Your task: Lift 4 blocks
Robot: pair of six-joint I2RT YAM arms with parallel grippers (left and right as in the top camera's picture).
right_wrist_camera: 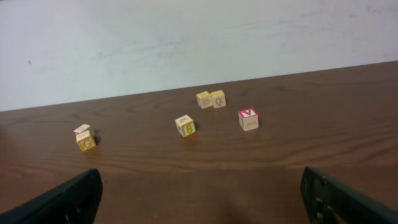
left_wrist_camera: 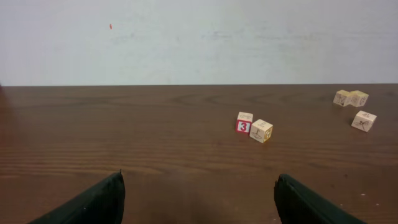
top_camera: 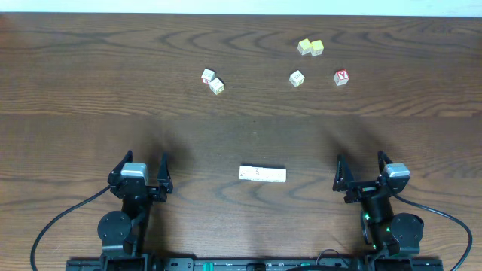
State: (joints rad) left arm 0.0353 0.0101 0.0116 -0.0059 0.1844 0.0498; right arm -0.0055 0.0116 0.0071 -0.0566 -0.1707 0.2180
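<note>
The blocks [top_camera: 263, 174] lie as a short pale row on the brown table [top_camera: 241, 135], midway between my two arms. From above they read as one whitish bar with faint marks, so I cannot make out single cubes. Neither wrist view shows them. My left gripper [top_camera: 143, 167] stands open and empty to their left, its dark fingertips [left_wrist_camera: 106, 202] wide apart over bare wood. To their right my right gripper [top_camera: 360, 167] is also open and empty, with its fingertips [right_wrist_camera: 74, 199] spread wide.
Loose cubes sit at the far side. On the left are a red-marked cube [top_camera: 208, 76] and a yellowish one [top_camera: 217, 86]. A pale cube [top_camera: 297, 78] and a red-lettered cube [top_camera: 342, 77] are at the right, with two yellow cubes [top_camera: 310, 47] behind them.
</note>
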